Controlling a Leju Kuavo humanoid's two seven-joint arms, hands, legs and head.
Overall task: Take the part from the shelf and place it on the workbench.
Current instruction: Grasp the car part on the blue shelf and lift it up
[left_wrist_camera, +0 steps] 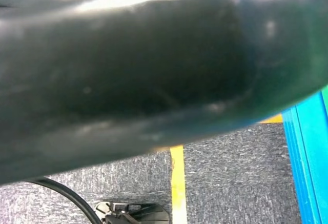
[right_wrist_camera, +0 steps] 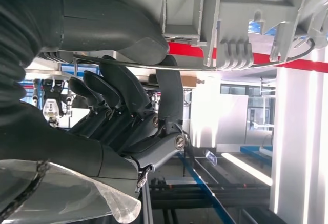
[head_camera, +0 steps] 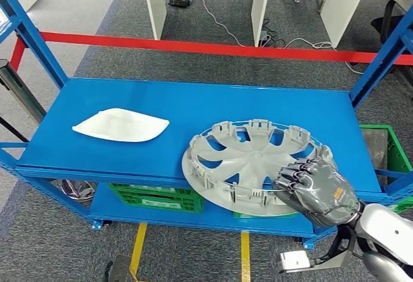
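Note:
A grey spoked wheel cover (head_camera: 243,162) lies on the blue shelf (head_camera: 195,101), right of centre, its near rim hanging over the shelf's front edge. My right hand (head_camera: 316,188) grips that rim at its near right side. In the right wrist view the thumb (right_wrist_camera: 116,29) lies on one side of the wheel cover's rim (right_wrist_camera: 232,24) and the dark fingers (right_wrist_camera: 127,96) curl against the other side. A flat white part (head_camera: 122,126) lies on the left half of the shelf, apart from the hand.
Blue uprights (head_camera: 29,37) (head_camera: 380,62) frame the shelf at both ends. A red bar (head_camera: 195,46) runs behind it. Green crates sit on the lower level (head_camera: 155,198) and at the right (head_camera: 394,153). Yellow lines (head_camera: 245,256) mark the grey floor in front.

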